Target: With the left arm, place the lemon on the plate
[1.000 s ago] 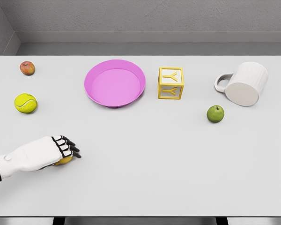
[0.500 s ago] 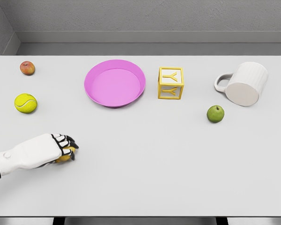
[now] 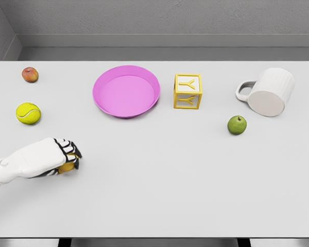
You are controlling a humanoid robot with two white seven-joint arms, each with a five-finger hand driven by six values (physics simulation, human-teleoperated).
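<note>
The left hand [image 3: 59, 157] is curled around the lemon [image 3: 68, 165] at the near left of the desk [image 3: 159, 185].

Its dark-tipped fingers [image 3: 72, 150] wrap over the yellow fruit, only a little of which shows beneath them, low against the desk surface. The pink plate [image 3: 126, 91] sits well apart, farther back near the middle. A tennis ball [image 3: 28, 113] lies beyond the hand on the left, and a red apple [image 3: 30, 74] near the far left corner. Right of the plate stands a yellow letter block [image 3: 188, 91], then a white mug [image 3: 268, 91] on its side, with a green apple [image 3: 237, 124] near it.
</note>
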